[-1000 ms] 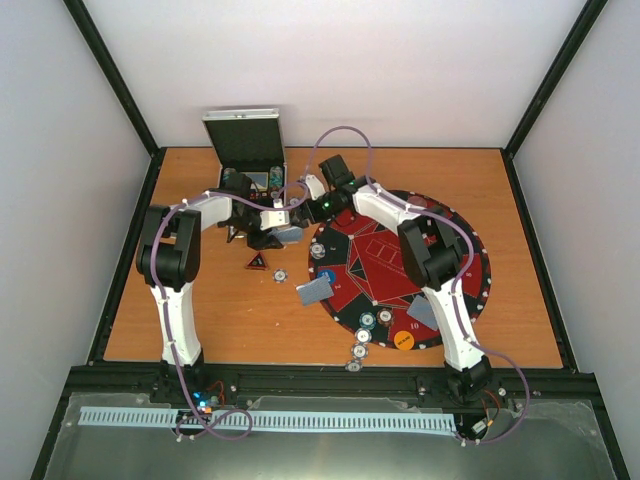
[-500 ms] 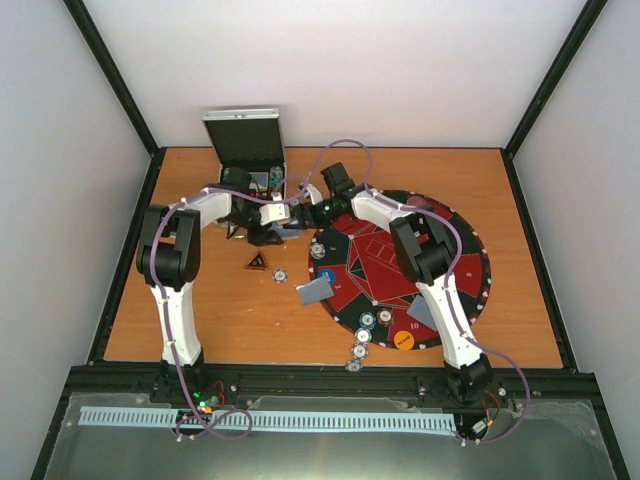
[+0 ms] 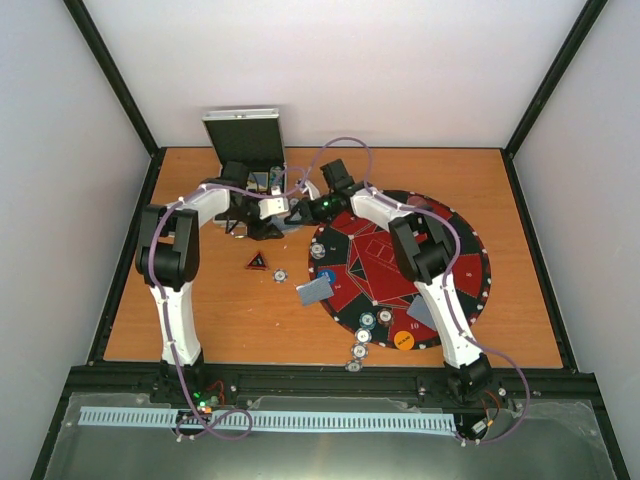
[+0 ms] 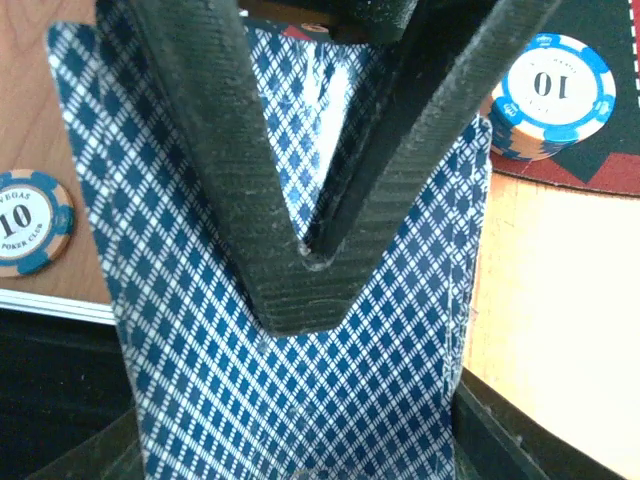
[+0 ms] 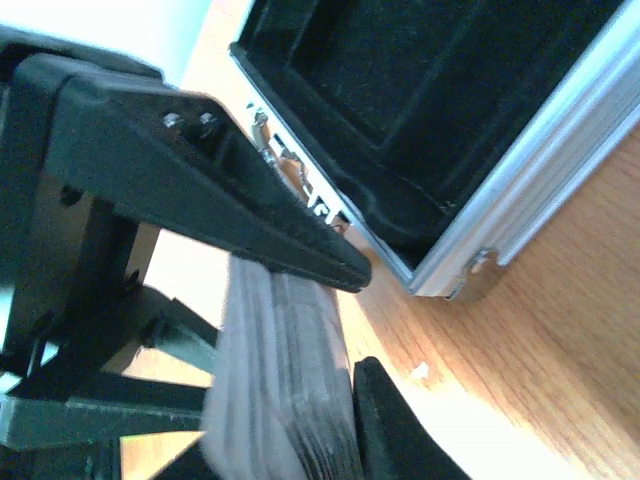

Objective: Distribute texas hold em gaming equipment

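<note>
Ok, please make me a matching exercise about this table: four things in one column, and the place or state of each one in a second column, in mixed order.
Things
1. deck of cards
2. orange disc
3. case
4. triangular marker

Places or states
A. lying beside a single chip, left of the round mat
B. lid standing open, at the far edge
C. between the jaws
D. on the round mat, at its near side

Pairs: 1-C, 2-D, 3-B, 4-A
</note>
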